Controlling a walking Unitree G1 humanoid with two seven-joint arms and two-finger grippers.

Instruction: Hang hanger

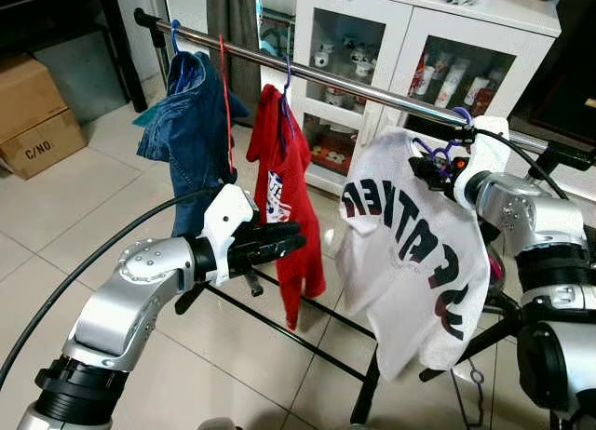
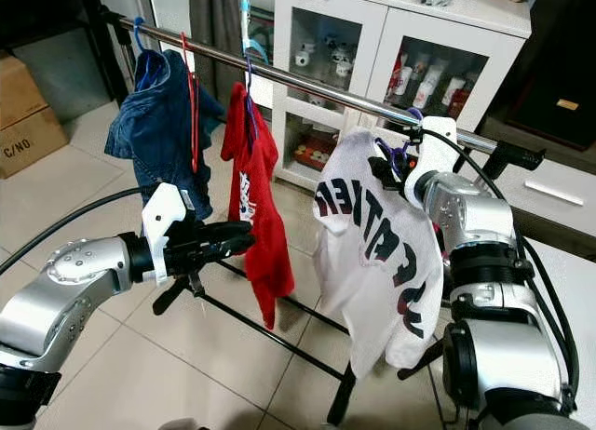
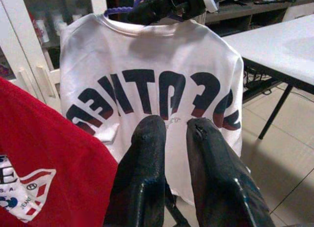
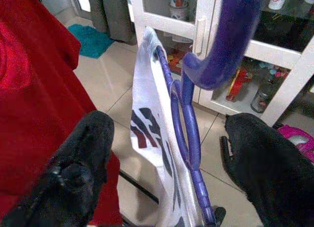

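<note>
Right wrist view: the purple hanger (image 4: 189, 124) stands between the two black fingers (image 4: 78, 163) of the right pincer (image 1: 438, 169), which are spread wide with clear gaps on both sides; nothing is clamped. The hook curves overhead, close to the lens.

Head views place that hook at the metal rail (image 1: 372, 90), above and just beyond the right pincer. It appears to sit over the rail, though the pincer body partly screens the contact, so seating cannot be confirmed. The white T-shirt (image 1: 410, 253) hangs from the hanger, straight down below the pincer, beside the red shirt (image 1: 284, 197) and well apart from the denim garment (image 1: 191, 132) further along the rail.

Hanger's long axis runs roughly across the rail; the right pincer meets it at the neck, from the robot's side.

Left pincer (image 1: 279, 239) is held low, level with the red shirt's lower half, its fingers close together with a narrow gap and holding nothing.

Judgement: the right arm is the nearer by far. The coming move turns on the hook's seat on the rail; if seated, the open pincer can draw straight back toward the robot.
</note>
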